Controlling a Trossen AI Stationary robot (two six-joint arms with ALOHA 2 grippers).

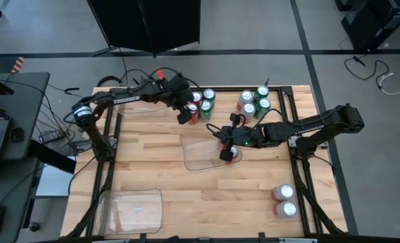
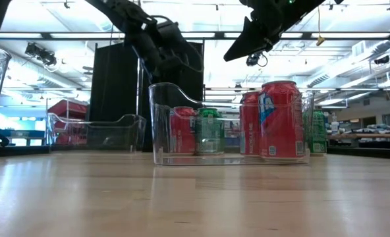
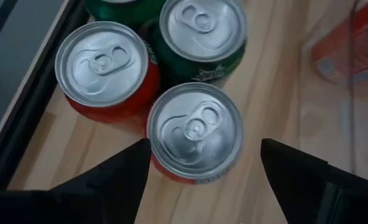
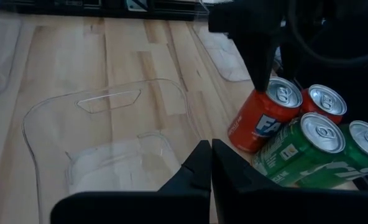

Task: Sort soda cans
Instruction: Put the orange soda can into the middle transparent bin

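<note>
1. At the far edge of the wooden table [image 1: 159, 175], the left gripper [image 3: 202, 165] hangs above a cluster of four cans, its dark fingers spread wide on either side of a red soda can [image 3: 195, 132] and gripping nothing.
2. That can stands upright and touches a second red can [image 3: 103, 65] and a green can [image 3: 202, 34]; the straddling pose suggests either a pick about to start or a can just set down, which cannot be told.
3. Over the middle clear plastic tray [image 1: 200, 154], the right gripper [image 4: 210, 163] is clenched shut and empty, just beside a red can [image 1: 232, 152] standing at the tray's right end.
4. Remaining cans: a green and silver group [image 1: 253, 102] at the far right, two cans [image 1: 284, 200] at the near right.
5. Two further clear trays sit empty, one far left [image 1: 142, 108], one near left [image 1: 131, 210].
6. Materials: cans are smooth cylinders with brushed silver tops and pull tabs; trays are thin, glossy and round-cornered; the table is jointed pale planks.
</note>
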